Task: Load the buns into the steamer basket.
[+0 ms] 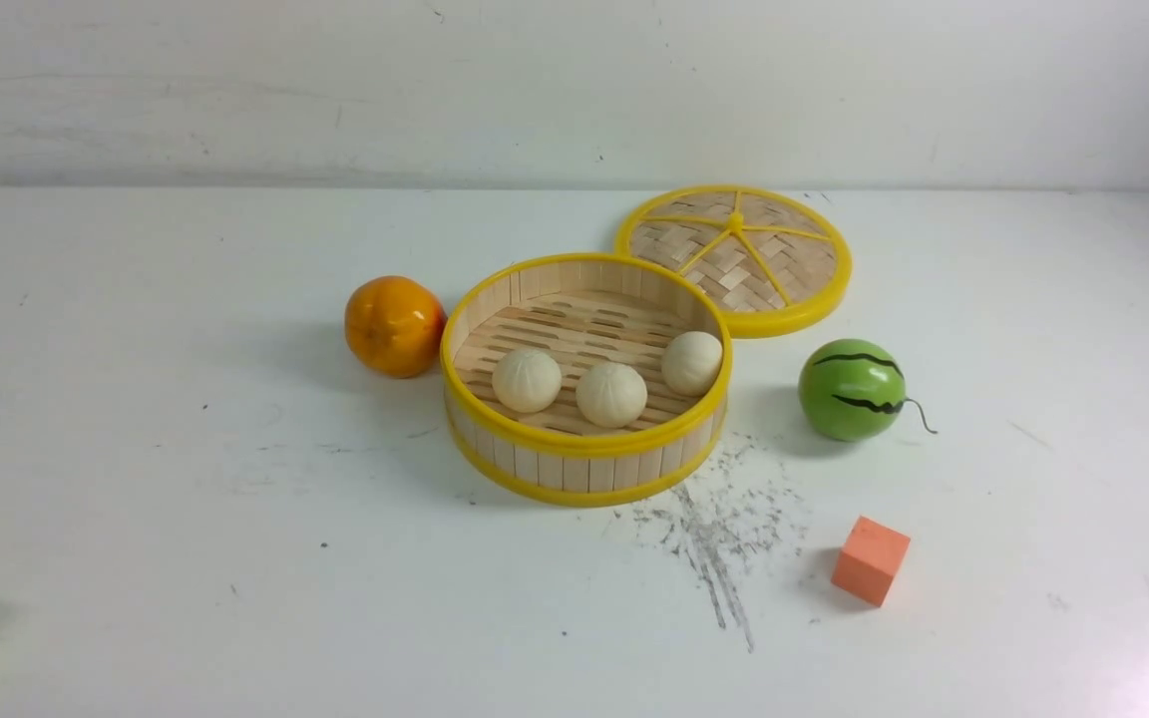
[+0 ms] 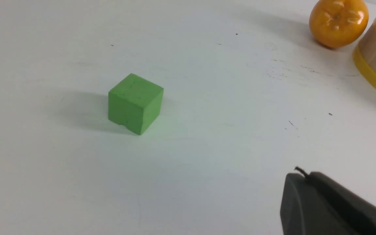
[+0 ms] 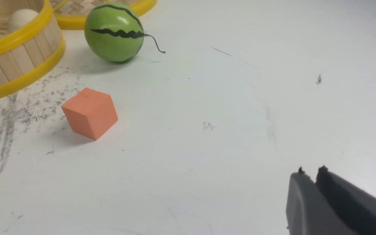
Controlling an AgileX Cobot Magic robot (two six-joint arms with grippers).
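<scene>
Front view: three buns (image 1: 610, 393) inside steamer basket (image 1: 584, 471), far from both grippers; left jaws closed, right nearly closed, empty.

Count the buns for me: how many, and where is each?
3, all inside the steamer basket: left bun, middle bun, right bun near the wall. None visible on the table.
</scene>
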